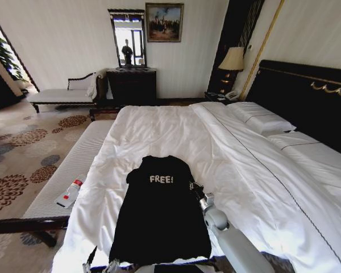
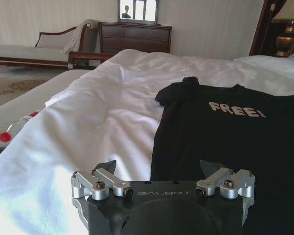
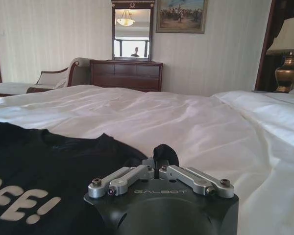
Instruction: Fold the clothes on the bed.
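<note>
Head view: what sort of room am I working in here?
Most likely a hotel bedroom or a formal master bedroom. A very large bed with white sheets and a tall dark headboard dominates it, a lamp stands on the nightstand, and a dresser with a mirror lines the far wall.

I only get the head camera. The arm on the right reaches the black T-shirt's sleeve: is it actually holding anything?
Observer: Yes. The right wrist view shows the right gripper shut on a bunch of the T-shirt sleeve.
Operator: And the other arm, low down by the hem?
Observer: The left wrist view shows the left gripper open, fingers wide apart, holding nothing, at the T-shirt's bottom corner over the white bed.
</note>
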You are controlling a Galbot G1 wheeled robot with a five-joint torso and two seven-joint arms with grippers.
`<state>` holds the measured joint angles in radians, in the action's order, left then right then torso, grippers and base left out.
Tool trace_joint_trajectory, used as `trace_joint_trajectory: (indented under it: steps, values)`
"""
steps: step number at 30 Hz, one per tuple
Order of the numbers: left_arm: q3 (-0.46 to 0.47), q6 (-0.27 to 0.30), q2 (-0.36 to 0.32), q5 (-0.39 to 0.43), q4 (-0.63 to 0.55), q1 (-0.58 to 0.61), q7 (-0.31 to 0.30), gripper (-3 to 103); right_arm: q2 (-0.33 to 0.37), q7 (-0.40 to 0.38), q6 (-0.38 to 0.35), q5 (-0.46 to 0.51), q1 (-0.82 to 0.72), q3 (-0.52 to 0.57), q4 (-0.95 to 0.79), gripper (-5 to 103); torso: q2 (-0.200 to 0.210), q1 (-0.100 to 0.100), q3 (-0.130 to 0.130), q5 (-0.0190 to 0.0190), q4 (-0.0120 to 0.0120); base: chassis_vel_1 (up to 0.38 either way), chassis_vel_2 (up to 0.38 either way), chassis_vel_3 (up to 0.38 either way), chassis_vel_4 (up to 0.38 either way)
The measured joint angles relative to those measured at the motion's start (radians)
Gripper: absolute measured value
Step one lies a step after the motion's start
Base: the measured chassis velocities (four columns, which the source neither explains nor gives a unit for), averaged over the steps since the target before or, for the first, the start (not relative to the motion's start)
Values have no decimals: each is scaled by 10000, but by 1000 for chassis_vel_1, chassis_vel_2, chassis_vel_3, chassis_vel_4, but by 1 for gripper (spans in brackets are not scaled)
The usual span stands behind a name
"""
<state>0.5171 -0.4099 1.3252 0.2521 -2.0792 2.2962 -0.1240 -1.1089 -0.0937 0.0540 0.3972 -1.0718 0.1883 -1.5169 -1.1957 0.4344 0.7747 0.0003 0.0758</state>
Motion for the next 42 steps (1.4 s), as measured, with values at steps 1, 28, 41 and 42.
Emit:
trace_joint_trajectory:
  steps: [1, 28, 41, 42]
  values:
    - [0, -6, -3, -1, -4, 2, 0, 98, 76, -8, -12, 42, 118, 7, 62, 0, 0, 0, 0, -3, -1, 0, 0, 0, 0]
    - [-12, -63, -1, -47, -50, 59, 25, 94, 507, -390, -1184, -147, 1311, 131, 1663, 0, 0, 0, -1, -3, 1, 0, 0, 0, 0]
    - [32, -81, 44, -59, -68, 135, 37, 98, 305, -928, -2505, 699, 1232, -10, 1729, 0, 1, 0, -1, -3, 0, 0, 0, 0, 0]
    - [32, -81, 44, -58, -57, 130, 38, 98, 376, -956, -2645, 699, 1149, 16, 1638, 0, 0, 0, -1, -4, 0, 0, 0, 0, 0]
